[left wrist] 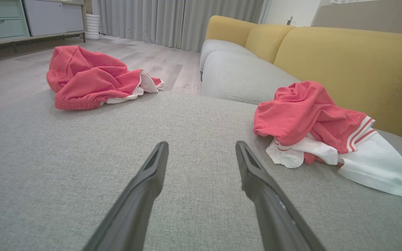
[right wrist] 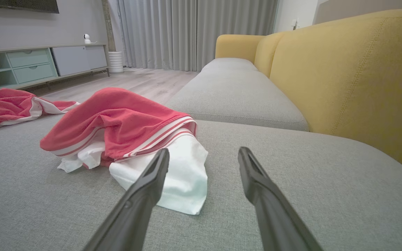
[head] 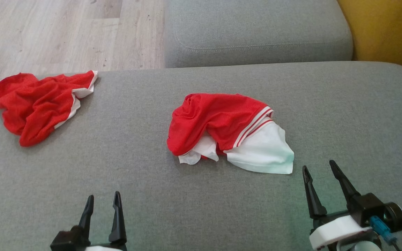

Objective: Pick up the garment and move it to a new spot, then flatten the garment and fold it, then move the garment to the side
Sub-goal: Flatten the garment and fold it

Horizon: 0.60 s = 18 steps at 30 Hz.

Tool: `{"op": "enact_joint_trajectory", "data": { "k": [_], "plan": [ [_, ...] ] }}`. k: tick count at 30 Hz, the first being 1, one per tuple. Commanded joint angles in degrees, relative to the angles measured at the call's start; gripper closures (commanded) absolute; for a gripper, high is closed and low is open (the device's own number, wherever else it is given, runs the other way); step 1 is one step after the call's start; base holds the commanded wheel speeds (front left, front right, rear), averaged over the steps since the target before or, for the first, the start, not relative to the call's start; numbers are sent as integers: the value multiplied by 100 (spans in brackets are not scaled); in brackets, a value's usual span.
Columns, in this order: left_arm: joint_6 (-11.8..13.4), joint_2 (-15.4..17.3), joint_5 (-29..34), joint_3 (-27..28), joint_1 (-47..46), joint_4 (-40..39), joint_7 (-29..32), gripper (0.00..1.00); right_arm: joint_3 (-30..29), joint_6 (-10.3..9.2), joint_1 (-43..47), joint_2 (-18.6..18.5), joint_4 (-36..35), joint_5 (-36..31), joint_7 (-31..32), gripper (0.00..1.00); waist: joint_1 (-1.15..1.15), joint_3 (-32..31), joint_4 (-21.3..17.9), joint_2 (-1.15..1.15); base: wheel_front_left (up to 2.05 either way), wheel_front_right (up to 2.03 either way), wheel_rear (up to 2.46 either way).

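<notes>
Red-and-white garment (head: 222,122), crumpled, long axis left-right, white end rightward

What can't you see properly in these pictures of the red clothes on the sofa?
- Middle red-and-white garment: crumpled in every view; its own folds hide its shape and underside.
- Far red garment: bunched up; the right wrist view's left edge cuts it off.
- Left gripper: open, but the head view's bottom edge cuts off its body.
- Yellow backrest: cut by the head view's top and right edges.
</notes>
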Motion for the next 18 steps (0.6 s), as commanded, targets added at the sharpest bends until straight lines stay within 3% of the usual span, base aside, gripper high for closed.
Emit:
{"op": "enact_joint_trajectory", "data": {
  "k": [1,18],
  "plan": [
    [3,32,38,184,-150,-172,-55,0,149,-4,-136,-22,-154,28,-52,0,0,3,-4,0,0,0,0],
    [70,33,31,92,-197,-173,-27,0,135,-4,-203,-22,-126,-28,-57,0,0,102,-14,0,0,0,0]
  ]
}}
